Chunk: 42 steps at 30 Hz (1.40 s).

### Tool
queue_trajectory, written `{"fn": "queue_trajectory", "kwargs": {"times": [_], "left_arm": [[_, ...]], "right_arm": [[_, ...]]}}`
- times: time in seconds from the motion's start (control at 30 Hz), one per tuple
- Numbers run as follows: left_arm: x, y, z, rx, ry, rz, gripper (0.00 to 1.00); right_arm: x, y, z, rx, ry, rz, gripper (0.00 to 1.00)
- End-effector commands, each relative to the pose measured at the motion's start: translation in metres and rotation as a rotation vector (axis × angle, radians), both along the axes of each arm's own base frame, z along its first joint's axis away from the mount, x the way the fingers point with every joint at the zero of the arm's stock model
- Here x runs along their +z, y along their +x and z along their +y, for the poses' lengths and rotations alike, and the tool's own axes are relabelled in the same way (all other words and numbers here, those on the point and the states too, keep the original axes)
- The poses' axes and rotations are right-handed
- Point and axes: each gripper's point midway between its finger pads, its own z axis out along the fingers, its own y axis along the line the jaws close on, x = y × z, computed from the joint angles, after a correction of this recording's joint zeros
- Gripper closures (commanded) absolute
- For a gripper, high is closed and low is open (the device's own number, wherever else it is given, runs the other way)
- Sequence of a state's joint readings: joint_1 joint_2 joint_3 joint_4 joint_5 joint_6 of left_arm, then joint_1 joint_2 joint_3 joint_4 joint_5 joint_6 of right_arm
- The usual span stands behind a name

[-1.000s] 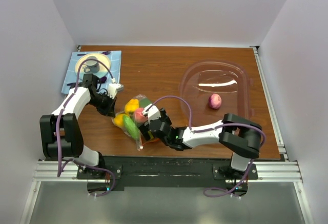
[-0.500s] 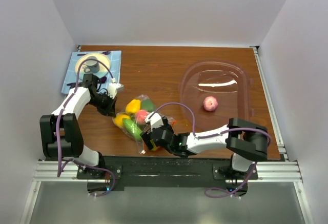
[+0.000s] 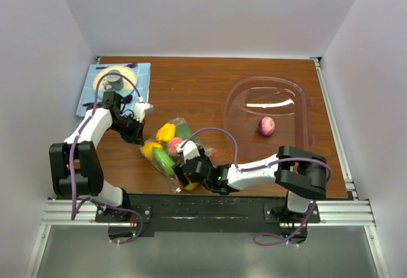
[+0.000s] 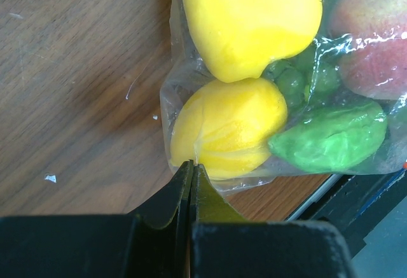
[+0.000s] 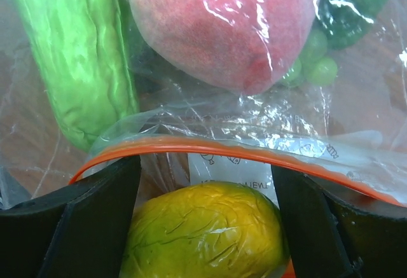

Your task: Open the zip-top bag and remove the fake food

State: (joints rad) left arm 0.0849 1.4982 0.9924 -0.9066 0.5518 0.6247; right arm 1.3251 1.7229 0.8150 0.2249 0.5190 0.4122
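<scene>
Brown wooden tabletop (image 3: 210, 87) carries the zip-top bag (image 3: 166, 156), lying between the two tools. The left gripper (image 4: 189, 165) is pressed together, apparently pinching the bag's corner film at its tips. The right gripper (image 5: 205, 192) has its jaws apart at the bag's mouth. The orange zip strip (image 5: 191, 144) crosses just ahead of them, and a yellow-green fruit (image 5: 203, 233) sits between the fingers; contact I cannot tell. The other fake food (image 4: 248, 17) lies deeper inside. The step in hand looks like extraction. Next, the right jaws should close squarely on that glossy fruit and draw back without snagging film, while the left anchors the bag.
</scene>
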Motion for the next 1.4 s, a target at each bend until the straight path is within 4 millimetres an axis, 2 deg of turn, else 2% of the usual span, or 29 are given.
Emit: {"fn": "queue_trajectory", "kwargs": {"times": [0.0,0.03,0.1,0.2,0.37,0.5,0.67,0.87,0.93,1.03,1.07,1.17,1.27,1.37], "left_arm": [[0.009,0.004,-0.005,-0.007,-0.035,-0.047,1.00],[0.009,0.003,-0.005,-0.007,-0.035,-0.047,1.00],[0.009,0.003,-0.004,-0.007,-0.029,-0.047,1.00],[0.010,0.003,-0.003,-0.012,-0.021,-0.053,1.00],[0.007,0.001,-0.003,-0.013,-0.017,-0.048,1.00],[0.005,0.001,-0.004,-0.013,-0.027,-0.044,1.00],[0.008,0.003,-0.003,-0.012,-0.023,-0.053,1.00],[0.008,0.001,-0.003,-0.012,-0.023,-0.053,1.00],[0.008,0.001,-0.003,-0.014,-0.022,-0.051,1.00],[0.009,0.001,-0.003,-0.015,-0.022,-0.057,1.00],[0.009,0.001,-0.004,-0.015,-0.022,-0.054,1.00],[0.009,0.001,-0.004,-0.014,-0.025,-0.053,1.00],[0.009,0.002,-0.004,-0.011,-0.028,-0.052,1.00],[0.009,0.002,-0.005,-0.009,-0.033,-0.053,1.00]], "right_arm": [[-0.009,-0.010,-0.016,0.055,-0.149,0.006,0.06],[-0.001,-0.005,-0.018,0.037,-0.154,-0.020,0.01],[0.027,-0.001,-0.009,0.047,-0.117,-0.058,0.01],[0.051,-0.001,-0.009,0.046,-0.090,-0.062,0.01],[0.053,-0.017,-0.017,0.070,-0.050,0.020,0.01],[0.034,-0.026,-0.022,0.074,-0.052,0.070,0.01],[0.011,-0.032,-0.019,0.109,-0.079,0.097,0.01],[-0.004,-0.026,-0.012,0.139,-0.128,0.062,0.01],[0.002,-0.018,-0.012,0.131,-0.148,0.016,0.01],[0.024,-0.008,-0.014,0.127,-0.145,-0.069,0.02],[0.037,-0.002,-0.017,0.113,-0.132,-0.112,0.01],[0.048,0.002,-0.022,0.145,-0.141,-0.179,0.01],[0.051,0.002,-0.016,0.168,-0.145,-0.177,0.01],[0.053,-0.004,0.004,0.191,-0.075,-0.143,0.01]]}}
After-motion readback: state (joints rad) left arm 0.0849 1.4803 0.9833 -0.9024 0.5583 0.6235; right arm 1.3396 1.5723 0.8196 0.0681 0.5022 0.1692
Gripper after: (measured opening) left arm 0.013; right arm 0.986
